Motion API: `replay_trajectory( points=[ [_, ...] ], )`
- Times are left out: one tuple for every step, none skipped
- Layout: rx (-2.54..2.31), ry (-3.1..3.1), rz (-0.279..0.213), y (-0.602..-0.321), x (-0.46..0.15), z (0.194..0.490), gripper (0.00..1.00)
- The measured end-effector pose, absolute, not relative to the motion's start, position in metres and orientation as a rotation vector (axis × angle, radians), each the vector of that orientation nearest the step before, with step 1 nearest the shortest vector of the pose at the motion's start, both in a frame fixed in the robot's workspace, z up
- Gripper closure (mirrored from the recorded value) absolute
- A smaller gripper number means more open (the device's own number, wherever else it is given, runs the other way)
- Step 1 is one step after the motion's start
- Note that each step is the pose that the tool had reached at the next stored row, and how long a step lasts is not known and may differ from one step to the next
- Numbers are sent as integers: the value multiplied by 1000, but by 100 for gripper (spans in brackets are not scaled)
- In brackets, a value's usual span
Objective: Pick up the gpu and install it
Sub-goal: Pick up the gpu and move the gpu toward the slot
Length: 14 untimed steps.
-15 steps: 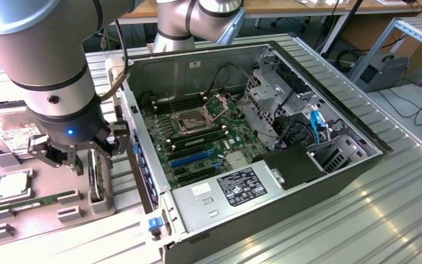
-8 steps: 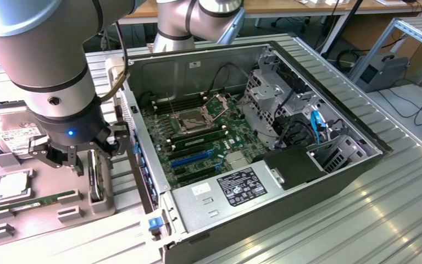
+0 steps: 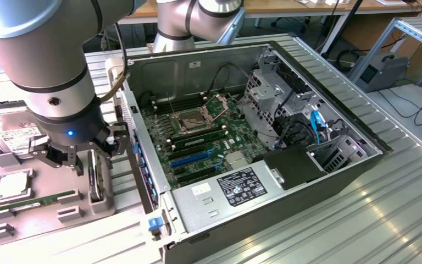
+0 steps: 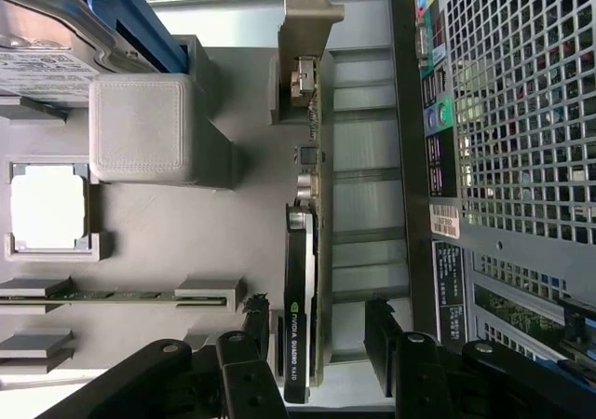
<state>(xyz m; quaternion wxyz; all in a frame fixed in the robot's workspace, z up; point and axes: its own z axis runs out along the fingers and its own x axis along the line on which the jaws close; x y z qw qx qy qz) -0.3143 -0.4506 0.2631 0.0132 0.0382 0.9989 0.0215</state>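
The gpu stands on its long edge in a slot of the grey holder tray, beside the open computer case. In the wrist view the gpu shows as a thin black card with a silvery bracket at its far end. My gripper hangs right over the card and is open. Its two black fingers straddle the near end of the card, with a gap on each side. My gripper holds nothing.
The open case lies on its side, with the motherboard and its blue slots exposed. The tray also carries a hard drive, a CPU and a RAM stick. The case's rear grille is close beside the card.
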Motion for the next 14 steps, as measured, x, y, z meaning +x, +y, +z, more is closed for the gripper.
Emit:
replay_trajectory(
  points=[
    [119,3112,67,-450,-315,263,46],
    [119,3112,67,-449,-315,263,46],
    [119,3112,67,-448,-315,262,46],
    [119,3112,67,-447,-316,262,46],
    [119,3112,67,-445,-316,262,46],
    [119,3112,67,-445,-317,261,46],
    [119,3112,67,-444,-317,261,46],
    [120,3112,67,-443,-317,260,46],
    [120,3112,67,-443,-318,260,46],
    [120,3112,67,-442,-318,259,46],
    [120,3112,67,-441,-318,258,46],
    [120,3112,67,-439,-318,258,46],
    [120,3112,67,-438,-318,257,46],
    [120,3112,67,-437,-318,257,46]
  ],
)
